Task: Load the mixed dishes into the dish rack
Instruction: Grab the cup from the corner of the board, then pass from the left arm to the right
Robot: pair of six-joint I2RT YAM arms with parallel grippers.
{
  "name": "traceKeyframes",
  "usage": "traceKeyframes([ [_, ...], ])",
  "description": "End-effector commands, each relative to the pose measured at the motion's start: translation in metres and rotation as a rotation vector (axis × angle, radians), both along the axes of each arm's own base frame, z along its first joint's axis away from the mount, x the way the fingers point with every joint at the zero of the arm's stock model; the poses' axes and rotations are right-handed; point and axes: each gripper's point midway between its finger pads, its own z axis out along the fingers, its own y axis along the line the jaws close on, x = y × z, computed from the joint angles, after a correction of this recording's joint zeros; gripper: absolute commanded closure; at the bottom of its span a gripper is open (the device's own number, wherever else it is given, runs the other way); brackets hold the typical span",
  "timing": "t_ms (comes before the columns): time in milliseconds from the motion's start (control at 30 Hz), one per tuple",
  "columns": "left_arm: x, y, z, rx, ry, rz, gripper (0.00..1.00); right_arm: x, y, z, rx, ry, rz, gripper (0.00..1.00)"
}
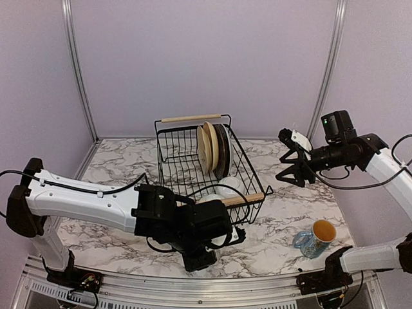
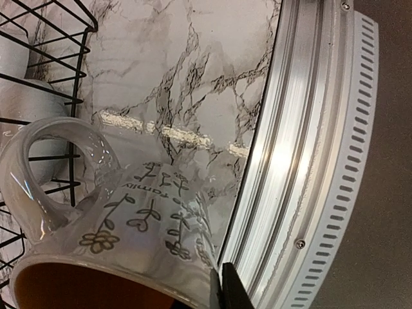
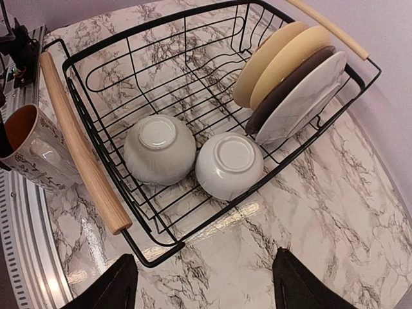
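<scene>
Near the front edge of the table (image 1: 116,168), the left gripper (image 1: 209,238) is clamped on the rim of a patterned mug (image 2: 148,225), just beside the near wooden handle of the dish rack (image 3: 84,148). A second mug (image 1: 317,237) (orange inside) sits well to the right. Two white bowls (image 3: 159,149) rest upturned in the rack, with plates (image 3: 293,77) on edge behind them. The right gripper (image 3: 206,286) hovers above, jaws wide apart.

The dish rack (image 3: 185,38) is thin black-coated wire with matt, pale wooden handles (image 3: 80,143). The patterned mug (image 2: 148,225) is glossy glazed ceramic (bright glints on its loop), while the white bowls (image 3: 159,148) look duller. The marble-patterned tabletop (image 2: 193,64) shines and is edged by a brushed metal rail (image 2: 290,161).
</scene>
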Motion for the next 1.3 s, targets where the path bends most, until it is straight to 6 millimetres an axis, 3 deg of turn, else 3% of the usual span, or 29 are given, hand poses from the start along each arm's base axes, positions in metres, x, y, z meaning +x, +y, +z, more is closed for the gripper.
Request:
traceKeyframes([
  [0, 0.001, -0.038, 0.083, -0.314, -0.013, -0.028, 1.0, -0.002, 0.002, 0.014, 0.033, -0.031, 0.015, 0.29],
  [133, 0.001, -0.048, 0.118, -0.431, 0.05, -0.04, 1.0, 0.004, 0.004, 0.02, 0.057, -0.03, 0.013, 0.25],
  [300, 0.007, -0.044, 0.169, -0.642, 0.149, -0.05, 1.0, -0.002, 0.0, 0.04, 0.103, -0.109, 0.035, 0.04],
  [367, 0.009, -0.041, 0.195, -0.748, 0.202, -0.066, 1.0, -0.007, -0.003, 0.051, 0.119, -0.178, 0.033, 0.02],
  [500, 0.015, -0.025, 0.239, -0.925, 0.285, -0.087, 1.0, -0.028, -0.003, 0.068, 0.134, -0.309, 0.108, 0.02],
  [567, 0.023, -0.016, 0.252, -0.969, 0.318, -0.088, 1.0, -0.038, 0.002, 0.067, 0.126, -0.302, 0.192, 0.02],
  [733, 0.038, -0.001, 0.277, -1.07, 0.398, -0.105, 1.0, -0.045, 0.012, 0.077, 0.147, -0.331, 0.318, 0.14],
  [800, 0.044, 0.005, 0.288, -1.132, 0.451, -0.11, 1.0, -0.043, 0.013, 0.08, 0.146, -0.399, 0.327, 0.17],
  [833, 0.045, 0.01, 0.304, -1.201, 0.469, -0.149, 1.0, -0.041, 0.014, 0.081, 0.145, -0.418, 0.335, 0.21],
  [1000, 0.078, 0.029, 0.336, -1.37, 0.627, -0.133, 1.0, -0.019, 0.021, 0.085, 0.144, -0.462, 0.304, 0.26],
  [1133, 0.107, 0.034, 0.352, -1.436, 0.818, -0.085, 1.0, -0.001, 0.026, 0.09, 0.077, -0.537, 0.274, 0.26],
  [1267, 0.129, 0.037, 0.36, -1.508, 1.01, -0.079, 1.0, 0.002, 0.034, 0.092, 0.048, -0.59, 0.289, 0.26],
])
